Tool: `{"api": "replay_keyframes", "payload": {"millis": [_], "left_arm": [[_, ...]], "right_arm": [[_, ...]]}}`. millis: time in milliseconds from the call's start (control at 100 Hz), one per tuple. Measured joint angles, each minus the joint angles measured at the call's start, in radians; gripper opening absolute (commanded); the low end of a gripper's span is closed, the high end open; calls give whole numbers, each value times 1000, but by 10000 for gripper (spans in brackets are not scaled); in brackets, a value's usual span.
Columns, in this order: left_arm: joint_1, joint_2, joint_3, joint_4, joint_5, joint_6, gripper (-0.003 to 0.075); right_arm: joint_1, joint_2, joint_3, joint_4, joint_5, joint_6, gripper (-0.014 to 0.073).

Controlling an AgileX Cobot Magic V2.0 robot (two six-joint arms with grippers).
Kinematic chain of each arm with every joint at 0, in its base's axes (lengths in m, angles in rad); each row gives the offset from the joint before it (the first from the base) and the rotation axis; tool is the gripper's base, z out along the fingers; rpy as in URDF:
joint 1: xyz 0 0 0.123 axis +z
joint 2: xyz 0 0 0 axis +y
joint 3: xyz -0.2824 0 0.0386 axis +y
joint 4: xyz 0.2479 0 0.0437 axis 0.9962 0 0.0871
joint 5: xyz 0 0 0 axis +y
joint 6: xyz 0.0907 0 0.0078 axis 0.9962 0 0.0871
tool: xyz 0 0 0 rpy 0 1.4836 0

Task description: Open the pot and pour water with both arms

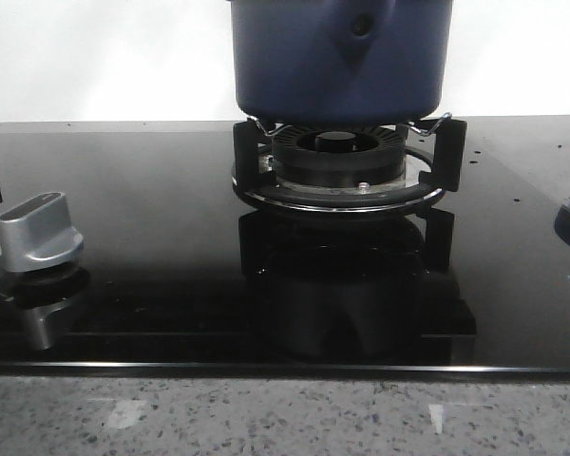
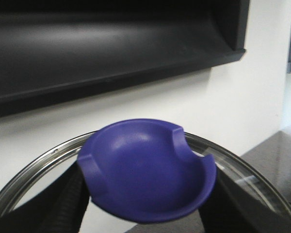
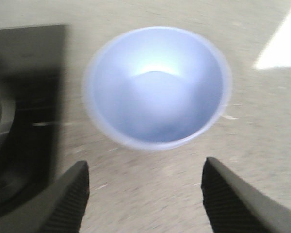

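Pot: navy pot point(image 1: 342, 59) sits on the burner grate point(image 1: 340, 157) of the black cooktop point(image 1: 171, 247).
Left pincer point(image 2: 146, 204): closed on the blue knob point(image 2: 148, 170) of the glass lid point(image 2: 34, 170), held aloft.
Right pincer point(image 3: 145, 194): fingers wide apart, empty, above pale-blue cup point(image 3: 157, 87) on the tabletop point(image 3: 150, 194).
Edges: silver dial point(image 1: 38, 231) near cooktop's left edge.

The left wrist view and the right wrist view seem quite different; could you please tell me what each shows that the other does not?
Only the left wrist view shows the glass lid, its blue knob between the left gripper's fingers. Only the right wrist view shows a pale blue bowl on the counter, beyond the open right gripper. Neither shows the pot; both show dark ribbed fingers.
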Motion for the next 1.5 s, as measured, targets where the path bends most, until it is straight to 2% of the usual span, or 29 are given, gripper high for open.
{"api": "replay_keyframes", "payload": {"millis": [180,340,580,770,870,1000,1160,1499], "left_arm": [[26,-12,0,19,4,-4,279],[26,-12,0,45,13,-6,279],[26,-12,0,51,18,-6,279],[26,-12,0,51,20,-6,279],[26,-12,0,51,20,-6,279],[26,-12,0,51,20,-6,279],[26,-12,0,51,20,-6,279],[26,-12,0,51,20,-7,279]], "right_arm": [[-118,206,-97,-14,7,-9,444],[-182,344,-161,-9,-2,-11,444],[-251,489,-205,27,-39,-11,444],[-261,580,-211,85,-59,-39,441],[-261,611,-211,96,-74,-43,348],[-261,627,-211,101,-88,-45,118],[-261,629,-213,104,-94,-45,-60],[-259,629,-280,126,-32,-48,-65]]}}
